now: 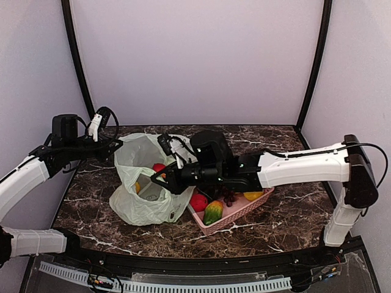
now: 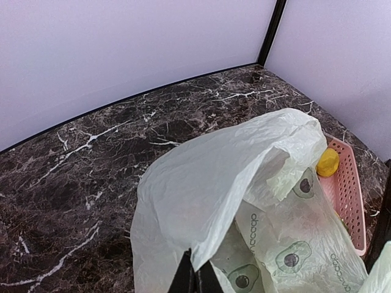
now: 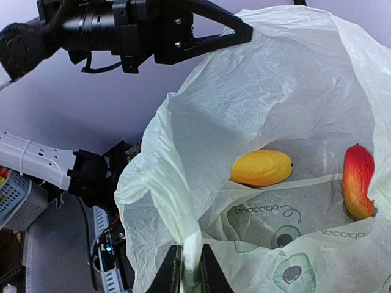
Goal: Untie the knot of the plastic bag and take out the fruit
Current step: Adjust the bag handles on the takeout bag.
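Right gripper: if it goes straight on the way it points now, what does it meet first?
The right gripper pinches the plastic bag rim; straight on is the bag's crumpled inner wall, then probably the yellow fruit. Depth is unclear.

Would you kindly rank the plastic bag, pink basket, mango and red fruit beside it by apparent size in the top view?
1. plastic bag.
2. pink basket, partly hidden by the right arm.
3. mango and red fruit, too alike to rank.
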`<state>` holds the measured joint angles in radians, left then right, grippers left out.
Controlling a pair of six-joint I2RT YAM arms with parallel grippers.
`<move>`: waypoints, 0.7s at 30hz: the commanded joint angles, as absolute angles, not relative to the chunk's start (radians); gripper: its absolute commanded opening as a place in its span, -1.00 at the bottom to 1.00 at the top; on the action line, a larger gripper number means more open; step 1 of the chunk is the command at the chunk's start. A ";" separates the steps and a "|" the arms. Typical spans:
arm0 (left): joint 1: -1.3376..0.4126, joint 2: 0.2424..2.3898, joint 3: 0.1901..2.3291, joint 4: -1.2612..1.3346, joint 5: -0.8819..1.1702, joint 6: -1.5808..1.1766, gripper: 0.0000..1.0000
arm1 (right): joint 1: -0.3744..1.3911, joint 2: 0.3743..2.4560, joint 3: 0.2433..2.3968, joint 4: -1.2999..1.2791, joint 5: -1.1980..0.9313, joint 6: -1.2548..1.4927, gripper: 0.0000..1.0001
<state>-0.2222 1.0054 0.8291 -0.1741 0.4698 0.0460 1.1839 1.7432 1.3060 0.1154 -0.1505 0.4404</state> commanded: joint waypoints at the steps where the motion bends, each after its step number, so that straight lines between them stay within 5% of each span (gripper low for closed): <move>1: -0.231 0.990 0.815 -0.175 0.449 0.063 -0.99 | 1.217 1.848 1.386 0.078 -0.181 0.395 -0.95; 17: -0.279 0.992 0.798 -0.144 0.593 0.060 -0.99 | 1.260 2.152 1.666 -0.046 -0.334 0.272 -1.00; 21: -0.308 0.984 0.786 -0.173 0.607 0.089 -0.99 | 1.259 2.056 1.585 -0.021 -0.221 0.272 -0.26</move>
<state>-0.2874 1.0073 0.8120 -0.1577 0.5625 0.0517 1.2549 2.1559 1.6287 -0.0429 -0.3069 0.2886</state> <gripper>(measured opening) 0.010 0.190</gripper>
